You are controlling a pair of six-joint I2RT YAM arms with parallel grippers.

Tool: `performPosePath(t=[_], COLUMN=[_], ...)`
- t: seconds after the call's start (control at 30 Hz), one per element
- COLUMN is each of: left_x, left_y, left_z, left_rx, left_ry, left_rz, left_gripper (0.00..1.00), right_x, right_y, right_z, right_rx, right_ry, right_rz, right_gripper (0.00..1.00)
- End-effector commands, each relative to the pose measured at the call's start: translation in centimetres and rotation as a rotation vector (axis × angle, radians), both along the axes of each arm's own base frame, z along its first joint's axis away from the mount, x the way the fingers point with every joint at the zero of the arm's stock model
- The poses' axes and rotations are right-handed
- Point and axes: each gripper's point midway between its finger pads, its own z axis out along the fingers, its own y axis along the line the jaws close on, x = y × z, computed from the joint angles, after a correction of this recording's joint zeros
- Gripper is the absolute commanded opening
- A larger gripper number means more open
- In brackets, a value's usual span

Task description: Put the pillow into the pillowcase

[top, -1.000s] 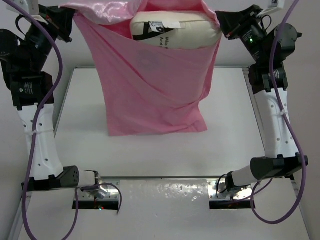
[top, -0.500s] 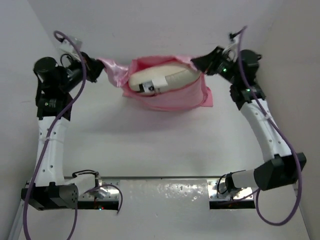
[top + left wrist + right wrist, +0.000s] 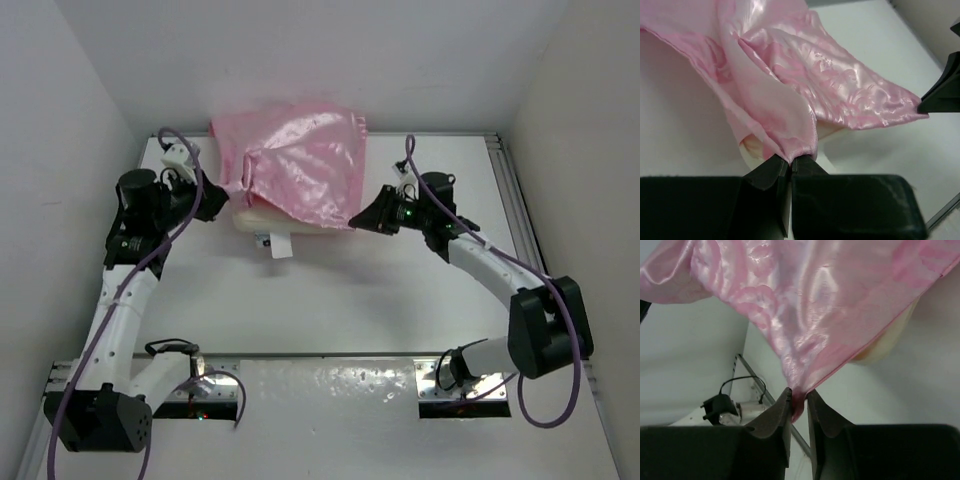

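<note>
Top external: white table [image 3: 330, 300] between pale walls [image 3: 60, 120].

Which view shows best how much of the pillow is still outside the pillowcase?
Top external: the pillow's near edge and tag peek from under the pillowcase. Each wrist view shows only a cream sliver beneath pink satin.
</note>
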Motion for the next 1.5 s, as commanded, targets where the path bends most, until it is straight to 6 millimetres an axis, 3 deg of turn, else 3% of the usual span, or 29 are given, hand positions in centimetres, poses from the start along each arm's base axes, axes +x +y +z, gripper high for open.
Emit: performPosePath(t=[0.0,0.07,0.1,0.23,0.4,0.47,0.53,0.57,0.67,0.73,0.87,0.93,1.07,1.17,1.2,1.23,1.27,1.3,1.37,1.4,1.43,1.47], left_x=[-0.7,-1.0,-1.1,-1.5,-2.8,-3.2,-3.3,-3.4,-3.2,-2.9,-2.6,-2.7,-2.8,-2.8,-2.8,-2.7,-2.6,-2.4,-1.6,-0.9,-0.4,0.2], left_y=[-0.6,-0.6,-0.6,-0.2,-0.1,-0.1,0.0,0.0,0.0,0.1,0.2,0.3,0.4,0.5,0.6,0.6,0.8,1.0,2.1,3.4,4.2,5.1], left_z=[-1.8,-3.1,-4.4,-6.4,-8.6,-9.1,-9.2,-9.2,-8.9,-8.8,-8.6,-8.5,-8.5,-8.7,-8.6,-8.4,-8.1,-7.8,-5.3,-4.2,-2.7,1.8], left_rx=[0.038,0.049,0.055,0.065,0.072,0.077,0.081,0.082,0.084,0.087,0.091,0.093,0.095,0.099,0.100,0.100,0.100,0.100,0.132,0.146,0.175,0.182], left_ry=[-0.008,0.013,0.035,0.076,0.130,0.138,0.137,0.134,0.125,0.122,0.119,0.116,0.118,0.122,0.118,0.113,0.104,0.094,0.026,0.005,-0.034,-0.128], left_rz=[-0.014,-0.001,0.000,0.026,0.030,0.033,0.035,0.037,0.044,0.047,0.058,0.061,0.068,0.074,0.080,0.081,0.088,0.097,0.139,0.198,0.224,0.263], left_gripper=[0.00,0.00,0.00,0.00,0.00,0.00,0.00,0.00,0.00,0.00,0.00,0.00,0.00,0.00,0.00,0.00,0.00,0.00,0.00,0.00,0.00,0.00], right_x=[-0.9,-1.3,-1.8,-2.0,-3.6,-4.0,-3.6,-3.8,-3.5,-3.5,-1.3,-0.1,1.9,2.2,2.0,1.9,1.8,1.9,1.4,1.4,1.5,1.8], right_y=[0.9,1.3,1.2,1.5,0.7,0.1,-0.1,-0.6,-1.1,-0.6,0.2,0.6,1.5,2.7,3.2,3.3,3.2,3.0,2.4,1.6,1.2,0.5], right_z=[-2.3,-3.5,-5.6,-9.0,-14.2,-15.0,-13.9,-13.9,-14.2,-14.4,-15.3,-14.6,-13.2,-11.8,-11.0,-10.6,-10.1,-8.1,-6.3,-3.0,-1.0,0.7], right_rx=[0.020,0.021,0.008,0.039,0.041,0.064,0.101,0.098,0.032,0.000,-0.053,-0.030,0.032,0.061,0.083,0.096,0.107,0.134,0.166,0.197,0.228,0.242], right_ry=[0.010,-0.001,0.036,0.053,0.232,0.267,0.192,0.181,0.095,0.070,0.003,-0.052,-0.104,-0.152,-0.160,-0.160,-0.162,-0.205,-0.224,-0.294,-0.317,-0.332], right_rz=[0.057,0.080,0.078,0.077,0.034,-0.002,-0.015,-0.037,-0.037,-0.013,-0.037,-0.062,-0.081,-0.037,-0.004,0.002,0.001,-0.005,-0.012,-0.023,-0.030,-0.050], right_gripper=[0.19,0.22,0.24,0.28,0.35,0.48,0.57,0.72,0.90,0.91,0.87,0.82,0.61,0.40,0.19,0.07,0.00,0.00,0.00,0.00,0.00,0.00])
